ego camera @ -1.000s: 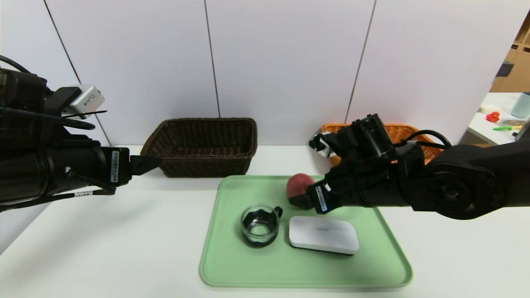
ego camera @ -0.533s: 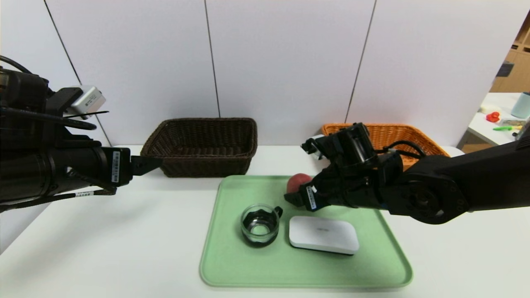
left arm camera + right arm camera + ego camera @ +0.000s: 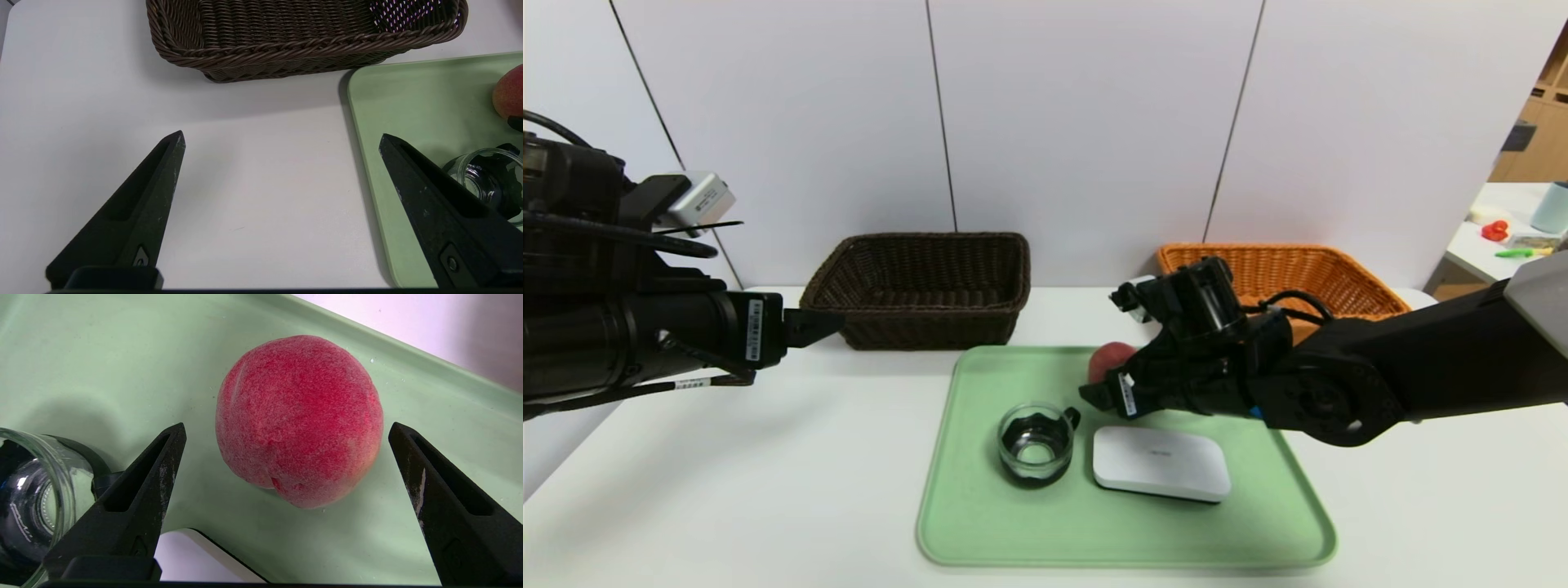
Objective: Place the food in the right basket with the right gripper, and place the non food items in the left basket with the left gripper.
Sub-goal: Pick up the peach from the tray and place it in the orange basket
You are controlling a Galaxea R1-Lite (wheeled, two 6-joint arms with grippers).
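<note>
The green tray (image 3: 1127, 539) lies on the white worktop (image 3: 727, 490), in the same spot as before. The peach (image 3: 1109, 359) is on the tray, near its far edge. It is round and pinky red, and it has not moved.

The right end effector (image 3: 287, 426) is over the far part of the tray, down by the peach. Its two fingers are wide open, with one on each side of the peach. They are not squeezing it. A second ago this end effector was a bit more to the right, and now it has slid a little to the left. The big black arm behind it has moved left too. A pale grey part of that arm now shows at the side, and more of the orange basket (image 3: 1298, 265) can be seen. That basket sits behind the tray, on the right.

The glass cup (image 3: 1036, 445) with the black handle is on the left part of the tray. The flat white box (image 3: 1160, 461) is on the tray, to the right of the cup. Both are just where they were.

The brown basket (image 3: 923, 331) is behind the tray, over to the left, and it has stayed put. The left end effector (image 3: 282, 132) is off to the left of the tray. It is wide open too, holds nothing, and has moved only a tiny bit.
</note>
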